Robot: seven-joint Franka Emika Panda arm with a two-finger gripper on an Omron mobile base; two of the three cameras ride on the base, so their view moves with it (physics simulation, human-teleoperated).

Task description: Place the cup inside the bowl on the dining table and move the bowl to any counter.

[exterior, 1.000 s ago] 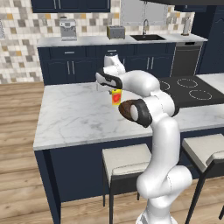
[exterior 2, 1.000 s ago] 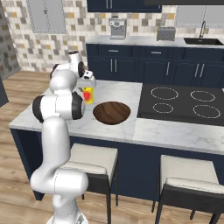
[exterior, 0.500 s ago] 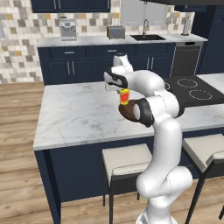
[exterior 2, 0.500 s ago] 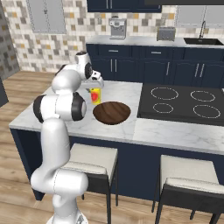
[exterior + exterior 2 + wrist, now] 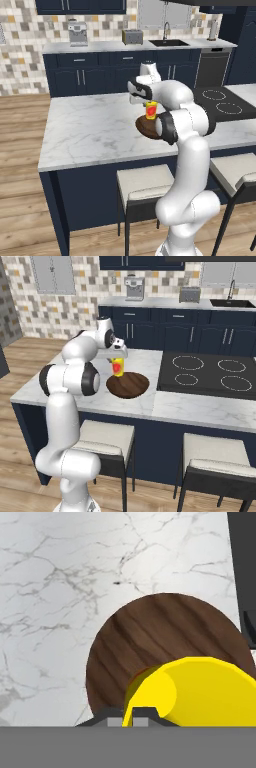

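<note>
Cup [image 5: 117, 367] first: we see it yellow with a red mark, pinched in the gripper [image 5: 117, 359], whose jaws are drawn in tight on its upper part. It hangs upright, long axis vertical, mouth up, clear of the marble. Below it sits the bowl [image 5: 128, 385], wide and dark brown; the cup is over the bowl, not touching it as far as we can tell. From the hand view the cup [image 5: 195, 692] overlaps the bowl [image 5: 150, 642]. Both are above the dining table [image 5: 145, 363], beside the black cooktop [image 5: 210, 373].
</note>
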